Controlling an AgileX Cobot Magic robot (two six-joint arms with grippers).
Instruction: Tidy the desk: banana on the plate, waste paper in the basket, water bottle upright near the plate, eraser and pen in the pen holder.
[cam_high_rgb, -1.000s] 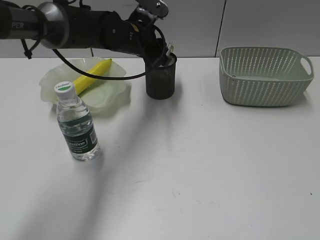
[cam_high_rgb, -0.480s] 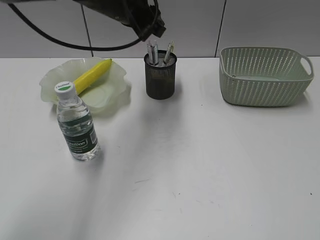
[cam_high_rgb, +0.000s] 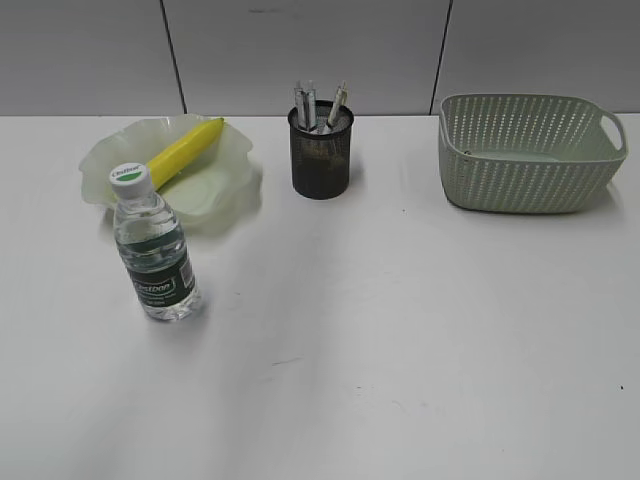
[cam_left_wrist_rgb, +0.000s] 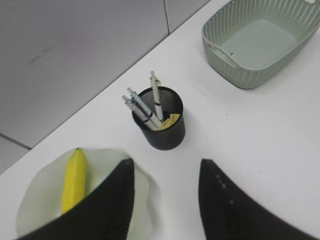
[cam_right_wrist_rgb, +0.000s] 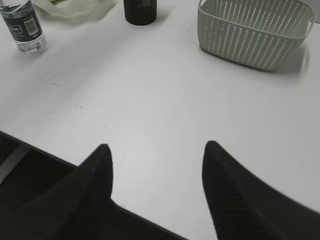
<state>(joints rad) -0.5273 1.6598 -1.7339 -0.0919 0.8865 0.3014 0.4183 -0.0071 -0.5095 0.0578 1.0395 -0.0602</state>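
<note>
Having lifted away, the left gripper (cam_left_wrist_rgb: 165, 200) hangs open and empty above the pen holder (cam_left_wrist_rgb: 161, 122), pens now inside.

The plate (cam_left_wrist_rgb: 40, 200) runs off the left wrist view's bottom edge. The bottle (cam_right_wrist_rgb: 22, 27) is cut by the right wrist view's top edge, cap unseen.
</note>
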